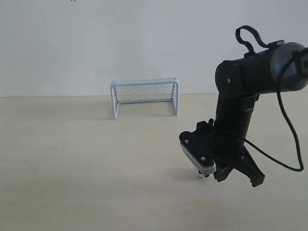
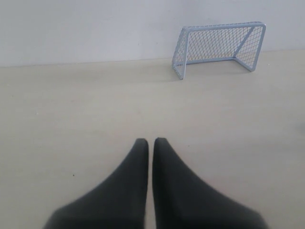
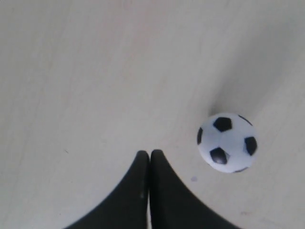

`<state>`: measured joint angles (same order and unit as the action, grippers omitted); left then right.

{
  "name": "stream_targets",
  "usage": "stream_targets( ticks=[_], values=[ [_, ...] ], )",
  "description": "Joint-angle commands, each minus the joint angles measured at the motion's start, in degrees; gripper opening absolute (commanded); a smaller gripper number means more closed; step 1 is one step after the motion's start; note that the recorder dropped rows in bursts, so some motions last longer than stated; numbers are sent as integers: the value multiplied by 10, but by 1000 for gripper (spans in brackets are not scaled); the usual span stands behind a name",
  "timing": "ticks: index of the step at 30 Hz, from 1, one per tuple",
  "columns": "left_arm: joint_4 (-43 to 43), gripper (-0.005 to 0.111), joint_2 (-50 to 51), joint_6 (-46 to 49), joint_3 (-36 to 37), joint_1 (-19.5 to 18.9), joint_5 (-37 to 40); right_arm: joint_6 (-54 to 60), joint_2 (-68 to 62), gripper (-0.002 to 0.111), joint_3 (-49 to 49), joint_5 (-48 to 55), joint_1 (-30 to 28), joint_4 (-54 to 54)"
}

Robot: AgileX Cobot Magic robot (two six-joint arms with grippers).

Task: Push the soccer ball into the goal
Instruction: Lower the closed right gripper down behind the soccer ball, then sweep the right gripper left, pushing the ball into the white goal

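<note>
The exterior view looks low across the table at the open front of the goal, well apart. The left wrist view faces the goal obliquely; these 2 share it. The right wrist view looks steeply down, near the table.

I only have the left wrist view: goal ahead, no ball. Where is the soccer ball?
Observer: The soccer ball lies on the table beside the right gripper, apart from its tips.
Operator: Is that gripper open?
Observer: No, it is shut.
Operator: Where is it relative to the goal?
Observer: In the exterior view, nearer the camera than the goal and to its right.
</note>
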<state>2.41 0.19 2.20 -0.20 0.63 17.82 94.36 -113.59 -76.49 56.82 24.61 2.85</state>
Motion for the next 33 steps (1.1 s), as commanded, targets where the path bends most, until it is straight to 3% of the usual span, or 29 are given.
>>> stream_targets(
  ticks=[1, 22, 24, 28, 30, 33],
  values=[
    [-1, 4, -2, 4, 2, -2, -2, 5, -17, 0, -3, 2, -1, -6],
    [-1, 4, -2, 4, 2, -2, -2, 5, -32, 0, -3, -25, -1, -5],
    [-1, 4, -2, 4, 2, -2, -2, -6, -32, 0, -3, -148, -1, -8],
    [-1, 4, -2, 4, 2, -2, -2, -350, -5, 0, -3, -496, -1, 37],
    [-1, 4, -2, 4, 2, -2, -2, -379, 26, 0, -3, -574, -1, 23],
    [-1, 4, -2, 4, 2, -2, -2, -362, 69, 0, -3, -603, -1, 8]
  ],
)
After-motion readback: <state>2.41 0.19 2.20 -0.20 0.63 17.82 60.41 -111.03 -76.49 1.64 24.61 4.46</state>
